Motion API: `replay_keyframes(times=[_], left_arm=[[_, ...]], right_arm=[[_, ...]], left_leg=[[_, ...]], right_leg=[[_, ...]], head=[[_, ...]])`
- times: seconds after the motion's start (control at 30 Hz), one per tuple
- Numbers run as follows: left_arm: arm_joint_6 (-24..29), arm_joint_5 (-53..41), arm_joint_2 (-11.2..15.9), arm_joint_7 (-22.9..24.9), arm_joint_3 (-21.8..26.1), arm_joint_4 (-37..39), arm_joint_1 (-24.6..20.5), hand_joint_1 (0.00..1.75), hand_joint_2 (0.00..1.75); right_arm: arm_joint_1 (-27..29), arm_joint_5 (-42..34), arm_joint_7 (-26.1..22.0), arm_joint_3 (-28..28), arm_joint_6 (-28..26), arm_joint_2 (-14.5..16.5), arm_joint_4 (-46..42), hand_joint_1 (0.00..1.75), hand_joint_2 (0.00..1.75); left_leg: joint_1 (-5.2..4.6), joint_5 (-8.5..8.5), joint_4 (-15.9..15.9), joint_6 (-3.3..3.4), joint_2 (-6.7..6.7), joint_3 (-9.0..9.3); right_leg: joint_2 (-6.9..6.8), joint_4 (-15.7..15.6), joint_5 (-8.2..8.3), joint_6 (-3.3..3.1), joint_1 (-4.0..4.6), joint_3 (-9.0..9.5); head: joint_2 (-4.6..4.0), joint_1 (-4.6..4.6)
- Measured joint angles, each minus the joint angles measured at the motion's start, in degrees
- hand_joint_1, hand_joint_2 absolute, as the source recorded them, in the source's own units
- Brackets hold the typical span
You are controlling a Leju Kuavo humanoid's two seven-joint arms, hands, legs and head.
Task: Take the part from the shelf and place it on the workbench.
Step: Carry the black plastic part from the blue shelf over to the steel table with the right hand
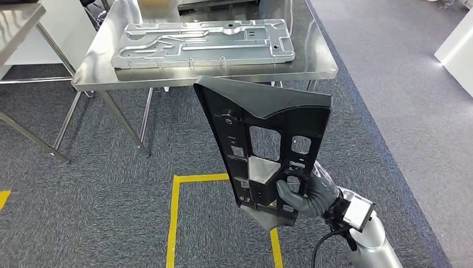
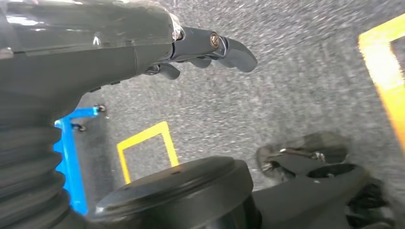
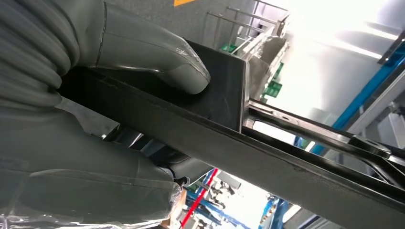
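Head view: black plastic part (image 1: 262, 139) held upright over grey carpet (image 1: 111, 195), clamped near its lower end by the right hand (image 1: 307, 195), grey thumb across the near face, fingers wrapped behind. Part tall, pierced with cut-outs, widest at the top edge, which overlaps the front edge of the steel workbench (image 1: 312, 61) in the picture; not resting on it. On the bench top, a large silver stamped metal panel (image 1: 203, 42), lying flat. Yellow floor tape (image 1: 174, 218) marking a rectangle below the part. A second steel table (image 1: 17, 22) at the far left edge.

Right wrist view: same grasp from close in, thumb (image 3: 157, 55) pressed flat on the black part (image 3: 224, 95), rest of the hand (image 3: 71, 162) curled beneath its long edge. Beyond, bright blur, wire racking and blue frame pieces, too washed out to name further.

Left wrist view: left hand (image 2: 191, 47) hanging over the carpet, dark fingers (image 2: 234, 50) bent slightly inward, nothing in them, apart rather than closed. Yellow tape outline (image 2: 143, 148) on the floor beneath, and a blue frame (image 2: 71, 157) beside it.
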Motion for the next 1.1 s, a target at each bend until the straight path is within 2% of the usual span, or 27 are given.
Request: replay_keyframes(times=[0.03,0.07,0.1,0.13,0.17,0.2,0.23,0.27,0.3,0.37,0.4,0.43,0.47,0.5,0.53,0.57,0.6,0.63,0.7,0.73,0.77,0.83,0.93,0.97,1.03,1.07,1.1], left_arm=[[-0.03,0.04,0.01,-0.12,0.01,0.0,-0.24,0.0,1.75],[-0.07,0.07,0.01,-0.22,0.01,0.0,-0.5,0.0,1.75],[-0.08,0.07,0.01,-0.28,0.01,0.0,-0.67,0.0,1.75],[-0.08,0.05,0.01,-0.28,0.01,0.0,-0.67,0.0,1.75],[-0.09,0.03,0.01,-0.23,0.01,0.0,-0.57,0.0,1.75],[-0.07,0.01,0.05,-0.16,0.02,0.0,-0.38,0.0,1.75],[-0.06,-0.01,0.09,-0.06,0.02,0.0,-0.22,0.0,1.75],[-0.05,-0.01,0.14,0.01,0.02,0.0,-0.09,0.0,1.75],[-0.05,0.01,0.19,0.04,0.03,0.0,0.01,0.0,1.75],[-0.09,0.02,0.16,0.04,0.04,0.0,0.06,0.0,1.75],[-0.11,0.0,0.11,0.03,0.04,0.0,0.09,0.0,1.75],[-0.14,-0.03,0.05,0.05,0.05,0.0,0.07,0.0,1.75],[-0.18,-0.07,-0.01,0.07,0.05,0.0,0.08,0.0,1.75],[-0.21,-0.1,-0.04,0.1,0.05,0.0,0.1,0.0,1.75],[-0.25,-0.13,-0.05,0.12,0.05,0.0,0.11,0.0,1.75],[-0.26,-0.14,-0.07,0.14,0.05,0.0,0.15,0.0,1.75],[-0.26,-0.15,-0.09,0.14,0.05,0.0,0.17,0.0,1.75],[-0.26,-0.15,-0.11,0.15,0.05,0.0,0.19,0.0,1.75],[-0.26,-0.17,-0.17,0.17,0.05,0.0,0.29,0.0,1.75],[-0.26,-0.18,-0.19,0.19,0.05,0.0,0.33,0.0,1.75],[-0.26,-0.19,-0.18,0.21,0.05,0.0,0.36,0.0,1.75],[-0.27,-0.23,-0.16,0.28,0.05,0.0,0.37,0.0,1.75],[-0.28,-0.45,-0.16,0.42,0.05,0.0,0.28,0.0,1.75],[-0.28,-0.48,-0.16,0.41,0.05,0.0,0.24,0.0,1.75],[-0.34,-0.44,-0.15,0.2,0.07,0.0,-0.06,0.0,1.75],[-0.36,-0.4,-0.15,0.02,0.07,0.0,-0.33,0.0,1.75],[-0.39,-0.36,-0.14,-0.18,0.08,0.0,-0.58,0.0,1.75]], right_arm=[[0.1,0.11,-0.02,0.05,-0.02,-0.01,0.01,1.75,1.75],[0.18,0.19,-0.01,0.11,-0.02,-0.01,0.02,1.75,1.75],[0.24,0.21,-0.02,0.16,-0.02,-0.02,0.02,1.75,1.75],[0.26,0.21,-0.02,0.21,-0.03,-0.02,0.02,1.75,1.75],[0.26,0.21,-0.03,0.24,-0.03,-0.02,0.02,1.75,1.75],[0.27,0.21,-0.05,0.26,-0.03,-0.02,0.03,1.75,1.75],[0.3,0.21,-0.09,0.26,-0.03,-0.02,0.03,1.75,1.75],[0.34,0.21,-0.11,0.27,-0.04,-0.02,0.04,1.75,1.75],[0.38,0.21,-0.13,0.29,-0.05,-0.02,0.04,1.75,1.75],[0.37,0.2,-0.18,0.33,-0.09,-0.02,-0.01,1.75,1.75],[0.32,0.06,-0.32,0.33,-0.07,-0.02,-0.06,1.75,1.75],[0.27,-0.24,-0.56,0.31,-0.04,0.01,-0.1,1.75,1.75],[0.25,-0.66,-0.8,0.26,0.02,0.13,-0.14,1.75,1.75],[0.29,-1.11,-1.01,0.19,0.11,0.25,-0.14,1.75,1.75],[0.39,-1.5,-1.14,0.13,0.19,0.38,-0.11,1.75,1.75],[0.49,-1.75,-1.16,0.07,0.25,0.48,-0.08,1.75,1.75],[0.58,-1.89,-1.16,0.04,0.28,0.49,-0.04,1.75,1.75],[0.62,-1.97,-1.17,0.03,0.3,0.49,-0.01,1.75,1.75],[0.62,-2.08,-1.17,-0.02,0.32,0.49,0.03,1.75,1.75],[0.61,-2.14,-1.16,-0.06,0.33,0.49,0.05,1.75,1.75],[0.63,-2.21,-1.15,-0.11,0.34,0.5,0.06,1.75,1.75],[0.74,-2.29,-1.13,-0.18,0.38,0.5,0.05,1.75,1.75],[0.83,-2.33,-1.13,-0.28,0.4,0.43,-0.19,1.75,1.75],[0.82,-2.33,-1.14,-0.32,0.4,0.4,-0.31,1.75,1.75],[0.9,-2.34,-1.13,-0.34,0.42,0.4,-0.45,1.75,1.75],[0.98,-2.32,-1.11,-0.36,0.44,0.39,-0.45,1.75,1.75],[1.06,-2.31,-1.11,-0.38,0.46,0.39,-0.44,1.75,1.75]], left_leg=[[-0.01,-1.31,4.22,-0.03,0.0,-2.48],[-0.05,-1.56,6.87,0.04,0.01,-4.2],[-0.1,-0.58,7.31,0.24,0.04,-4.89],[-0.22,1.57,5.28,0.62,0.13,-4.38],[-0.43,4.44,1.39,1.2,0.52,-3.03],[-0.81,6.59,-2.56,1.93,1.49,-1.55],[-1.19,7.98,-6.0,2.57,2.43,-0.29],[-1.54,8.5,-8.06,3.03,3.24,0.43],[-1.81,8.23,-8.8,3.28,3.56,0.57],[-1.64,8.41,-9.73,3.44,2.59,0.79],[-1.4,8.61,-10.3,3.56,2.0,1.13],[-1.11,8.79,-10.85,3.68,1.54,1.59],[-0.84,8.89,-11.26,3.78,1.17,2.01],[-0.79,8.81,-11.42,3.85,0.84,2.24],[-0.73,8.63,-11.42,3.9,0.55,2.37],[-0.67,8.39,-11.38,3.84,0.24,2.57],[-0.58,8.09,-11.34,3.7,-0.06,2.87],[-0.44,7.7,-11.27,3.49,-0.33,3.32],[-0.15,6.66,-11.02,2.84,-0.7,4.32],[-0.12,6.08,-10.75,2.42,-0.82,4.6],[-0.16,5.62,-10.56,2.01,-0.91,4.67],[-0.26,5.03,-10.47,1.3,-0.97,4.68],[-0.01,3.87,-9.52,0.36,-0.78,4.95],[0.05,2.85,-7.31,0.12,-0.7,4.05],[0.06,0.19,0.4,-0.11,-0.6,-0.12],[0.04,-0.66,4.26,-0.14,-0.59,-2.53],[0.01,-0.46,6.59,-0.06,-0.59,-4.26]], right_leg=[[-0.32,0.0,-0.29,-0.18,0.17,0.28],[-0.63,0.0,-0.61,-0.3,0.36,0.64],[-0.92,0.01,-0.97,-0.39,0.57,1.12],[-1.2,0.01,-1.35,-0.45,0.78,1.71],[-1.49,0.0,-1.76,-0.48,1.0,2.36],[-1.83,-0.03,-2.14,-0.44,1.21,2.93],[-2.11,-0.03,-2.44,-0.29,1.36,3.26],[-2.46,-0.05,-2.64,-0.08,1.44,3.38],[-2.92,-0.1,-2.75,0.19,1.44,3.35],[-3.89,-0.3,-3.01,0.78,1.42,3.49],[-3.44,0.07,-3.34,1.12,1.37,3.53],[-2.38,1.44,-4.1,1.44,1.28,3.0],[-0.99,4.1,-5.29,1.75,1.11,1.65],[0.38,7.81,-6.71,2.02,0.84,-0.46],[1.01,11.81,-7.94,2.28,0.57,-3.02],[1.22,14.76,-8.35,2.57,0.3,-5.19],[1.27,15.79,-7.6,2.85,0.03,-6.44],[1.26,14.53,-5.65,3.12,-0.25,-6.54],[1.23,7.52,-0.53,3.59,-0.76,-4.14],[1.25,4.14,0.93,3.64,-0.78,-2.8],[1.29,2.1,1.44,3.44,-0.75,-1.97],[1.42,1.15,0.58,2.54,-0.41,-1.57],[1.48,0.91,-0.21,1.14,-0.43,-0.81],[1.41,0.76,-0.49,0.75,-0.45,-0.34],[1.17,0.7,-1.16,0.2,-0.28,0.48],[1.08,0.71,-1.52,0.08,-0.13,0.89],[1.03,0.72,-1.91,-0.02,0.03,1.38]], head=[[-0.01,0.0],[-0.01,0.0],[-0.01,0.0],[-0.01,0.0],[0.0,0.0],[0.0,0.01],[0.0,0.0],[0.0,-0.01],[0.0,-0.01],[0.0,-0.03],[0.0,-0.02],[0.0,-0.02],[0.0,-0.02],[0.0,-0.01],[0.0,-0.01],[0.0,0.0],[0.0,0.0],[0.0,0.0],[0.0,0.0],[0.0,0.0],[0.0,-0.01],[0.0,-0.02],[0.0,-0.02],[0.0,-0.02],[0.0,-0.02],[0.0,-0.02],[0.0,-0.02]])
